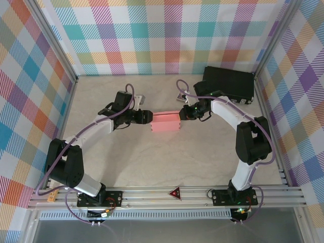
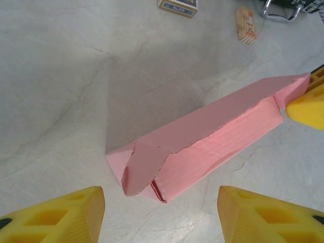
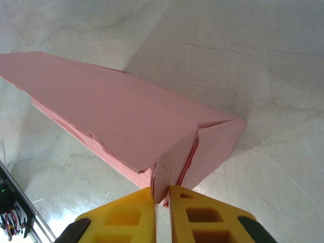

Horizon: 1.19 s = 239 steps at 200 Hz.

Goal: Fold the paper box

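The paper box (image 1: 166, 122) hangs above the table (image 1: 152, 164) between the left fingers (image 1: 147, 116) and right fingers (image 1: 184, 114).

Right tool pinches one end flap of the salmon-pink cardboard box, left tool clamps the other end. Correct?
No. The right tool does pinch an end flap of the salmon-pink cardboard box, but the left wrist view shows the left tool open, clear of the other end.
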Each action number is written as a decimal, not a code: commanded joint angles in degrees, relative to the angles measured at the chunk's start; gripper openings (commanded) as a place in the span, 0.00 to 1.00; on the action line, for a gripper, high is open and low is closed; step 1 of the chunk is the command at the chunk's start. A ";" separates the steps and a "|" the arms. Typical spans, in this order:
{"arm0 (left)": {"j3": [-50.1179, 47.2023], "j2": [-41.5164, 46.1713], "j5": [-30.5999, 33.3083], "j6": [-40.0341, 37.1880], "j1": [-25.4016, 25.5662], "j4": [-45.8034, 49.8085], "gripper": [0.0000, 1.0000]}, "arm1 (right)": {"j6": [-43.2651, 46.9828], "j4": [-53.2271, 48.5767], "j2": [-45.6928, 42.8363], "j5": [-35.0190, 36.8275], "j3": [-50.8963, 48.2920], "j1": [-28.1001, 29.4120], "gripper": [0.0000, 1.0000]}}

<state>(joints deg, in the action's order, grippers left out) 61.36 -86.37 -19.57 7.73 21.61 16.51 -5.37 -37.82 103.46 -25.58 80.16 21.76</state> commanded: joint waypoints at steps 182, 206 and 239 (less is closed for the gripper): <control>5.87 -5.28 -3.90 -3.18 0.29 4.25 0.29 | 0.05 -1.25 0.43 -0.57 1.94 -0.07 0.15; 5.88 -5.56 -3.97 -2.98 0.28 4.05 0.26 | -0.13 -1.25 0.47 -0.63 1.93 -0.14 0.15; 5.79 -6.07 -4.03 -2.42 0.28 3.73 0.21 | -0.13 -1.11 0.51 -0.64 1.93 -0.14 0.15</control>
<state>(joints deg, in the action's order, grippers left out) 65.54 -91.57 -22.04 4.91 21.65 20.82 -5.37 -38.06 103.46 -25.58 80.40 21.76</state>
